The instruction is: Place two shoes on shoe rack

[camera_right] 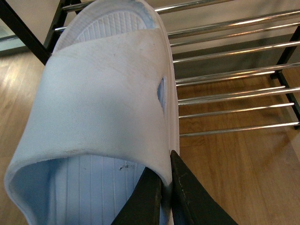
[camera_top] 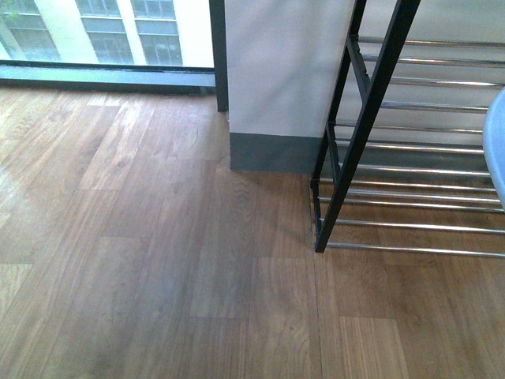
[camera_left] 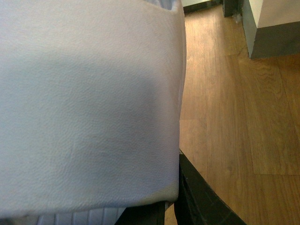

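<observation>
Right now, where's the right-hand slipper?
The pale blue slipper is pinched in the right tool, held off the floor beside the shoe rack; in the front view it shows at the right edge.

a pale blue foam slide sandal with a wide strap and ribbed footbed (camera_right: 103, 108) hangs tilted, toe toward the black-framed shoe rack with shiny chrome rods (camera_right: 225, 75), above the wooden floor. a second pale blue slide (camera_left: 89, 103) fills the left wrist view, strap side showing.

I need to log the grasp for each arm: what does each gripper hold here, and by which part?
Right gripper: pale blue slide sandal, pinched at the strap's side edge. Left gripper: apparently a matching sandal by its edge, though the contact is barely visible.
</observation>
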{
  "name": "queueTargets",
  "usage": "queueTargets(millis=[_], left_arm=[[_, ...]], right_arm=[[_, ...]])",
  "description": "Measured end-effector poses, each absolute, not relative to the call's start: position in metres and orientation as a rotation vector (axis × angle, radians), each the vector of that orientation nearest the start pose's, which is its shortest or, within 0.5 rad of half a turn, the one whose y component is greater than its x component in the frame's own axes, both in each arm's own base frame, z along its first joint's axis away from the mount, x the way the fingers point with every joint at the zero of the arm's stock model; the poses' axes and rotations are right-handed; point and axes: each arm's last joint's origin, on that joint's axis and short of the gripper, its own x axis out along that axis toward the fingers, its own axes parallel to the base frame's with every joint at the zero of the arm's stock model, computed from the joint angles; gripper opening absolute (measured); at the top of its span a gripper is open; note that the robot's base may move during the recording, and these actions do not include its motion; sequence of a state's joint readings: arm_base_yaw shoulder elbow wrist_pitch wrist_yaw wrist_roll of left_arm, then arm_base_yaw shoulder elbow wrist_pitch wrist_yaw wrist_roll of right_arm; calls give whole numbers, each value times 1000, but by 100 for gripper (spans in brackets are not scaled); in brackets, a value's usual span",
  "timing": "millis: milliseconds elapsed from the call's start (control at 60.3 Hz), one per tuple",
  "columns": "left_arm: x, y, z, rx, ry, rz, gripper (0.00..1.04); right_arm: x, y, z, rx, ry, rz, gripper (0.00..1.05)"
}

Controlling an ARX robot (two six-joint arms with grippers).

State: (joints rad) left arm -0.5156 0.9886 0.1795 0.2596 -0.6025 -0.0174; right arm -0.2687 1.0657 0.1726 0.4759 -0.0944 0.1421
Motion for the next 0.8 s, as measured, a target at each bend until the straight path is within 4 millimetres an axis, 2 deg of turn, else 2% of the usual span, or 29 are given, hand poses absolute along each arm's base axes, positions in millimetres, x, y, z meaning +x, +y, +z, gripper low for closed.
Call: queueTargets(millis=[796], left_arm=[[152, -68, 140, 275, 465, 85, 2]], right_arm=[[175, -46, 142, 215, 398, -207, 2]])
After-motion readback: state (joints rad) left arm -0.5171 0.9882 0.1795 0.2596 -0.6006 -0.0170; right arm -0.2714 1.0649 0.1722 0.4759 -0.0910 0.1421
